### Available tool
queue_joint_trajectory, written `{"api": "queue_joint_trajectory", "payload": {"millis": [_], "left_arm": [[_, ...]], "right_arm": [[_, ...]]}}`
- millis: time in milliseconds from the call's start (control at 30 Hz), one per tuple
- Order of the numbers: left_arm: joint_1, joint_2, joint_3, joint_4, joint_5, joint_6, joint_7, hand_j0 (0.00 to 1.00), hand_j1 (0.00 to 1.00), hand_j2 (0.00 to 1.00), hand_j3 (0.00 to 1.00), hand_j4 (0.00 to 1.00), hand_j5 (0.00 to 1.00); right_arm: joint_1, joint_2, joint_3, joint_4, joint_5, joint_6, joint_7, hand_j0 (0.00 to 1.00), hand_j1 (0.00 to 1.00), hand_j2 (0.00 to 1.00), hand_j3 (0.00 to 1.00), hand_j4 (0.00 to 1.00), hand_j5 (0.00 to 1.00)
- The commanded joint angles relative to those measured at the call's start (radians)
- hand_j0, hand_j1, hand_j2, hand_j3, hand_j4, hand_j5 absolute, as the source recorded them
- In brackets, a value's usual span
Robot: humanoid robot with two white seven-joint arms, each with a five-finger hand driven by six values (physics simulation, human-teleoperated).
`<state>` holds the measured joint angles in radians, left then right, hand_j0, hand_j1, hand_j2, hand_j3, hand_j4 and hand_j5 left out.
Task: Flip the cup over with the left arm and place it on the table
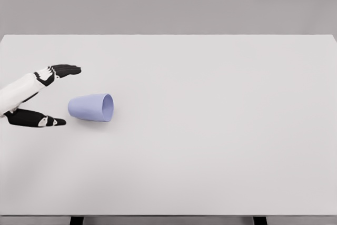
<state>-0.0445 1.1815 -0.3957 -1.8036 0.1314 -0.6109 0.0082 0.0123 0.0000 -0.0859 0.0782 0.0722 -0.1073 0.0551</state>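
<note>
A pale blue cup (91,107) lies on its side on the white table (210,130), its mouth facing right and its base toward the left. My left hand (52,96) sits just left of the cup, open, with the black fingers (66,70) stretched out above and the thumb (37,118) below and left of the cup's base. The hand is apart from the cup and holds nothing. The right arm is out of view.
The table's far edge runs across the top of the view and its front edge along the bottom, with two dark legs (76,220) showing beneath it.
</note>
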Motion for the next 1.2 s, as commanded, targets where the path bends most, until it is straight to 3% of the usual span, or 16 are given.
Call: {"api": "queue_joint_trajectory", "payload": {"millis": [0, 167, 500, 733, 1167], "left_arm": [[0.000, -0.002, -0.029, 0.000, 0.048, 0.000, 0.001, 1.00, 1.00, 1.00, 1.00, 1.00, 1.00], [-0.003, -0.034, -0.040, -0.002, 0.054, 0.002, 0.001, 1.00, 1.00, 1.00, 1.00, 1.00, 1.00], [-0.028, -0.117, -0.083, -0.002, 0.053, 0.263, -0.005, 1.00, 1.00, 1.00, 1.00, 1.00, 1.00], [-0.169, -0.169, -0.236, -0.002, 0.053, 0.390, -0.007, 1.00, 1.00, 1.00, 1.00, 1.00, 1.00], [-0.173, -0.174, -0.249, -0.002, 0.053, 0.462, -0.024, 1.00, 1.00, 1.00, 1.00, 1.00, 1.00]], "right_arm": [[0.000, 0.000, 0.000, 0.000, 0.000, 0.000, 0.000, 1.00, 1.00, 1.00, 1.00, 1.00, 1.00], [0.000, 0.000, 0.000, 0.000, 0.000, 0.000, 0.000, 1.00, 1.00, 1.00, 1.00, 1.00, 1.00], [0.000, 0.000, 0.000, 0.000, 0.000, 0.000, 0.000, 1.00, 1.00, 1.00, 1.00, 1.00, 1.00], [0.000, 0.000, 0.000, 0.000, 0.000, 0.000, 0.000, 1.00, 1.00, 1.00, 1.00, 1.00, 1.00], [0.000, 0.000, 0.000, 0.000, 0.000, 0.000, 0.000, 1.00, 1.00, 1.00, 1.00, 1.00, 1.00]]}}
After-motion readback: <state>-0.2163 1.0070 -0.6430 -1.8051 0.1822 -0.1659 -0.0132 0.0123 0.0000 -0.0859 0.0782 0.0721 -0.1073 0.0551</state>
